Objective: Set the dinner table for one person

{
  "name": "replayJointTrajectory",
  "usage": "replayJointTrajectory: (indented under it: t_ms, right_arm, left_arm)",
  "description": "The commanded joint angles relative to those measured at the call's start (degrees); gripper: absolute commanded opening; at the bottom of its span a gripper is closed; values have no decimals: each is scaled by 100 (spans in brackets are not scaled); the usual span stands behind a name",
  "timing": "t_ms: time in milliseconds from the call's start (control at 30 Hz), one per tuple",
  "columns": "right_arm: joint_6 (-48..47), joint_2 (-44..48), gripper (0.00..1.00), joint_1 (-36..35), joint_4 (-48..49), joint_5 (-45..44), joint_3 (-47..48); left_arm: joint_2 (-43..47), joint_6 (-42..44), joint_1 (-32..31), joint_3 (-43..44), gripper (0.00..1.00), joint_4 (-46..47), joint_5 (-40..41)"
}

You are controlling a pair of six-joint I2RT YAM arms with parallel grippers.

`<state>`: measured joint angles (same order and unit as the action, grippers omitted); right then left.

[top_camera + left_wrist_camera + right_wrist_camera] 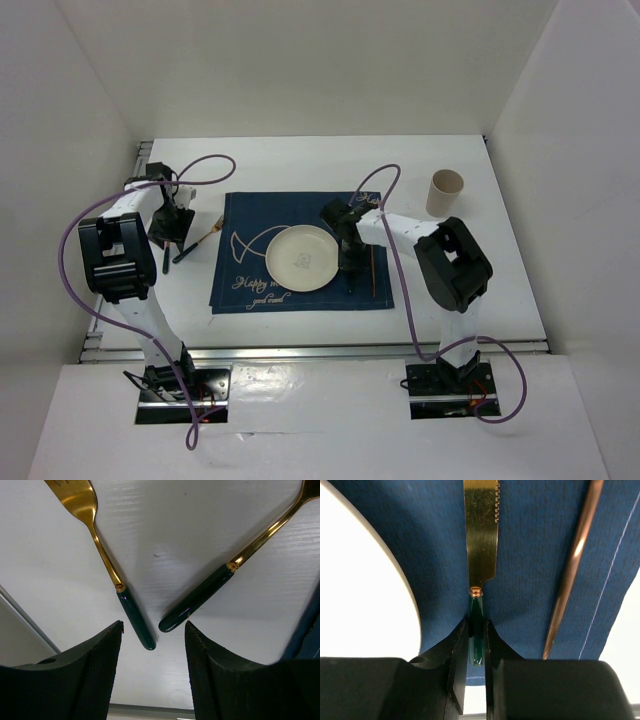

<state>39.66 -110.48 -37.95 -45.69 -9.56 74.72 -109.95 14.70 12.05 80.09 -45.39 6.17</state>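
Right end effector (pixel 476 625) pinching knife (pixel 481 540), indistinct overhead

The fork (pixel 80 502) and knife (pixel 481 535) are shiny gold metal with glossy dark green handles. The placemat (pixel 535 540) is rough blue cloth. The white surface (pixel 200 540) looks smooth and matt with faint lines.

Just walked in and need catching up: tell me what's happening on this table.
A one-person place setting is under way. The right tool grips the knife by its green handle, blade over the blue placemat beside the white plate. The left tool hangs open above a fork and a second gold utensil lying on the dinner table.
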Motion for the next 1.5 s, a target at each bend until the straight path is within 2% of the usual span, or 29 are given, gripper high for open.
replayJointTrajectory:
  t_ms: [0,333,533,900,967,1000,1133,1267,1467]
  right_arm:
    - [121,333,0,-54,-186,42,-194]
    - [174,404,0,-54,-133,112,-379]
    - [-108,220,0,-54,-11,-124,-203]
    - [-301,219,0,-54,245,86,-256]
    - [-109,167,7,-54,193,138,-256]
    - [-108,167,16,-54,192,139,-256]
    - [42,167,26,-54,140,139,-309]
    - [42,167,47,-54,79,131,-194]
    - [-64,430,49,-54,-326,-361,129]
  left_arm:
    - [44,-28,-19,103,60,-67,33]
    - [44,-28,-19,156,60,-120,-20]
    - [44,-28,-19,103,60,-120,-20]
    - [-8,-28,-19,50,60,-120,-20]
    - [-9,-28,-19,50,60,-120,-20]
    - [-9,-28,-19,50,60,-120,-20]
    - [-9,-28,-19,50,60,-120,-20]
    - [-9,-28,-19,50,60,-120,33]
    - [-9,24,-19,103,60,-120,33]
